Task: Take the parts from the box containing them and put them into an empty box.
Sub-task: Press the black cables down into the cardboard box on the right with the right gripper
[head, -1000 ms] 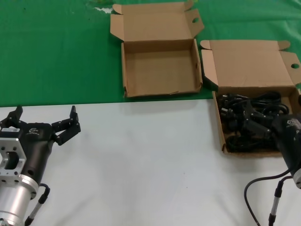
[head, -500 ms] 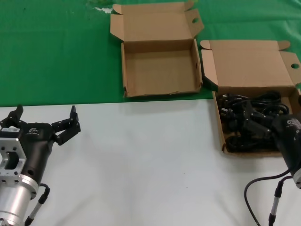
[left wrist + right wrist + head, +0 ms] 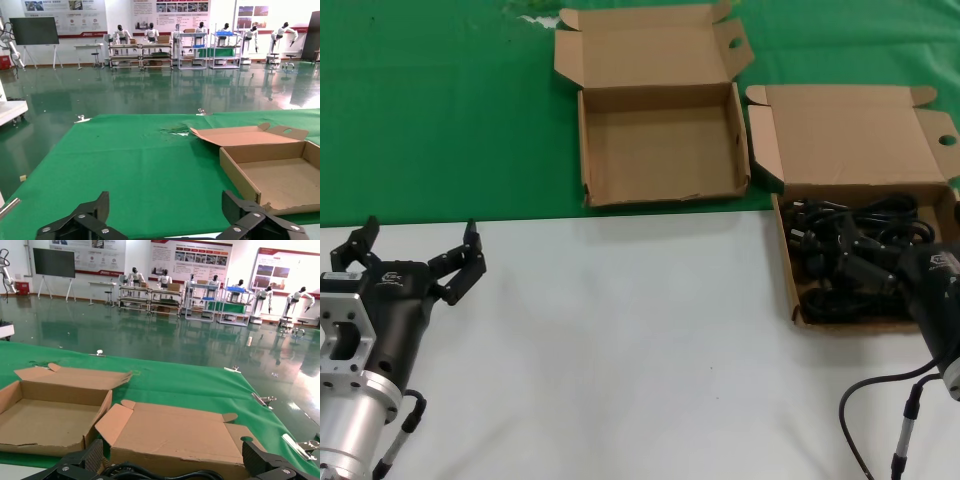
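Above the wider cardboard box, the right gripper is hovering over the black power cords with its fingers spread apart. Beside that box, toward the robot's left, the squarer cardboard box is lying open. Well away from it, the left gripper is hovering over the white tabletop, fingers spread.
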